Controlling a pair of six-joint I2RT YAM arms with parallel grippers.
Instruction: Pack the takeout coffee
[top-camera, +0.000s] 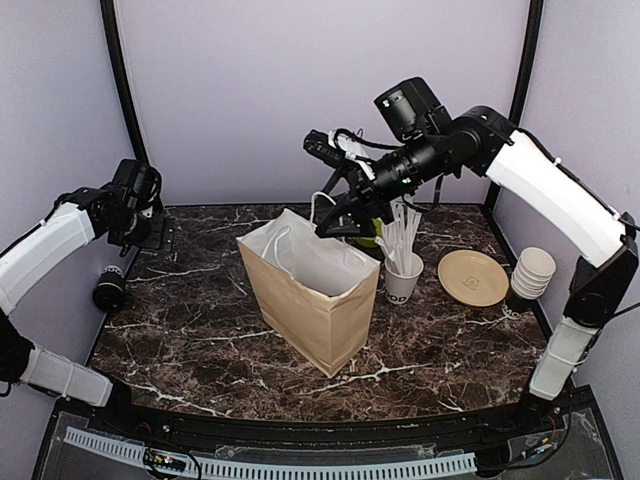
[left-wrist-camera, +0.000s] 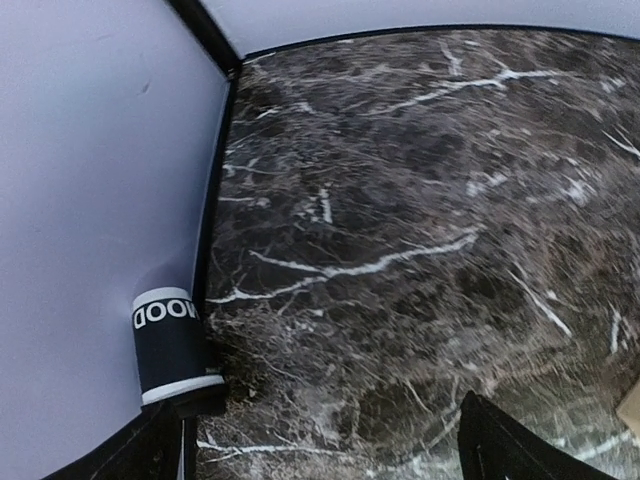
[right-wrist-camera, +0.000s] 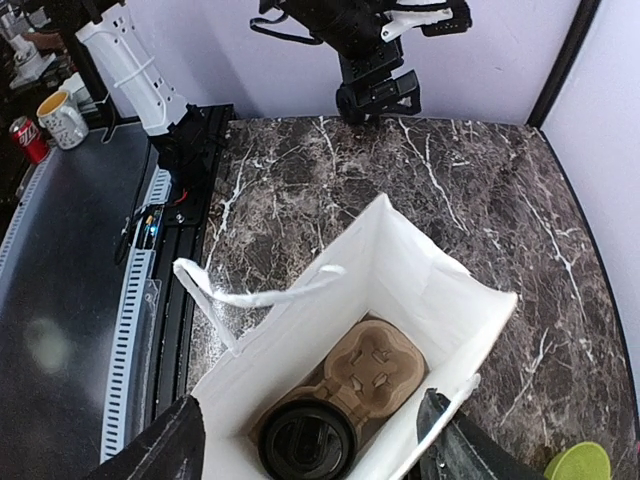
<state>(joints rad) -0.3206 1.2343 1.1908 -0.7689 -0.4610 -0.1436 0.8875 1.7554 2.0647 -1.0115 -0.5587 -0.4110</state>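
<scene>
- A brown paper bag (top-camera: 310, 300), white-lined with flat paper handles, is stood upright on the dark veined marble surface (top-camera: 200, 340).
- A lidded black paper cup (right-wrist-camera: 307, 440) is seated in a moulded pulp carrier (right-wrist-camera: 375, 365) on the bag floor.
- A second black cup (left-wrist-camera: 170, 345) is laid on its side against the left wall (left-wrist-camera: 80, 200).
- The right jaws are held wide apart above the bag; the left jaws, likewise wide, grip nothing.

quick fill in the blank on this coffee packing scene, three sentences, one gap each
1. Inside the paper bag, a lidded cup sits in a cardboard carrier; its lid is ____.
2. The gripper above the bag belongs to the ____ arm.
3. By the left wall, another black cup lies on its ____.

Missing words: black; right; side.
</scene>
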